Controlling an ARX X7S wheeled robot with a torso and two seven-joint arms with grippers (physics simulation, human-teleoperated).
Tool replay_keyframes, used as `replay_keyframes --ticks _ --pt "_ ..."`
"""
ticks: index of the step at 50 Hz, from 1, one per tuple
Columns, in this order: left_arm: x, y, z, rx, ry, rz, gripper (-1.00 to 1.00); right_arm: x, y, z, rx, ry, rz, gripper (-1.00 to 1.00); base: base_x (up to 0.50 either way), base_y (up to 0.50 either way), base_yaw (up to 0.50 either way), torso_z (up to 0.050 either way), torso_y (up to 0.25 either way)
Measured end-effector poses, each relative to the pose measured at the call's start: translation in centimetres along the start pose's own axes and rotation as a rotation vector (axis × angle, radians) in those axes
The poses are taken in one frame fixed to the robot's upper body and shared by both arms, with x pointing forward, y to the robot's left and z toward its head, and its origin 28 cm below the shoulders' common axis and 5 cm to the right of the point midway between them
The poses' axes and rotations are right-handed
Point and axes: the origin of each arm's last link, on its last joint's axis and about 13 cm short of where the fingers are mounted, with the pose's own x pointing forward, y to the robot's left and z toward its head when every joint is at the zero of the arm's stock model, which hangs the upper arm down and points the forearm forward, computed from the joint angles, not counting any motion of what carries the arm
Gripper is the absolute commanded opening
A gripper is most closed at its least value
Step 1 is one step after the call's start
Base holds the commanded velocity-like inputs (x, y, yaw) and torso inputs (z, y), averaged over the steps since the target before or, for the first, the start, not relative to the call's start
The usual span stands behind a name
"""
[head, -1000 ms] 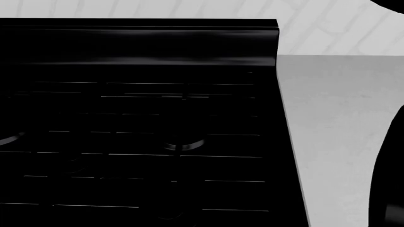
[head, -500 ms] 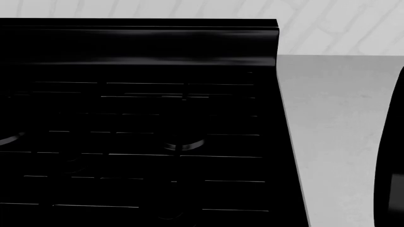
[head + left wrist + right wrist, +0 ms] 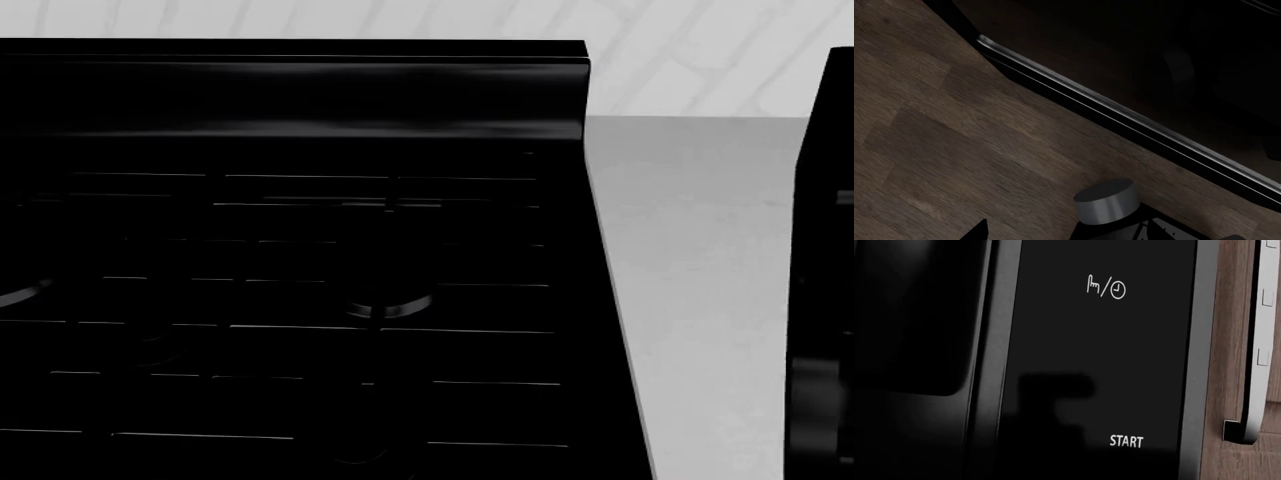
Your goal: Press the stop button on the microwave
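Note:
The microwave's black control panel (image 3: 1101,360) fills the right wrist view. It shows a hand-and-clock symbol (image 3: 1106,288) and the word START (image 3: 1126,441). No stop button shows in any view. A dark gripper-shaped shadow (image 3: 1054,405) lies on the panel beside START, and the right gripper's fingers cannot be made out against the black. The right arm (image 3: 821,280) is a black shape at the head view's right edge. Both left fingertips show over the wood floor, with bare floor where the fingers would meet.
A black stove (image 3: 294,250) with grates fills the head view, beside a grey counter (image 3: 694,260) and a white tiled wall (image 3: 694,60). The left wrist view shows a black appliance front with a chrome strip (image 3: 1121,112) and a grey cylinder (image 3: 1107,201). A metal cabinet handle (image 3: 1261,340) flanks the microwave.
In the head view the right arm's black shape has risen and straightened along the right edge, now reaching much higher. The stove and counter have not moved.

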Motion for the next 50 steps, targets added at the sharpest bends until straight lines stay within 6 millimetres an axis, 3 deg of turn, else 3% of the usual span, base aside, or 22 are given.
replay_keyframes --ticks 19,50 --pt "0.0 0.0 0.0 0.0 0.0 0.0 1.0 0.7 1.3 -1.1 -0.093 -0.105 -0.058 -1.0 0.02 0.0 0.01 0.003 0.0" --pt "0.0 0.0 0.0 0.0 0.0 0.0 1.0 0.8 1.5 -1.4 -0.068 -0.144 -0.012 -1.0 0.01 0.0 0.0 0.003 0.0"
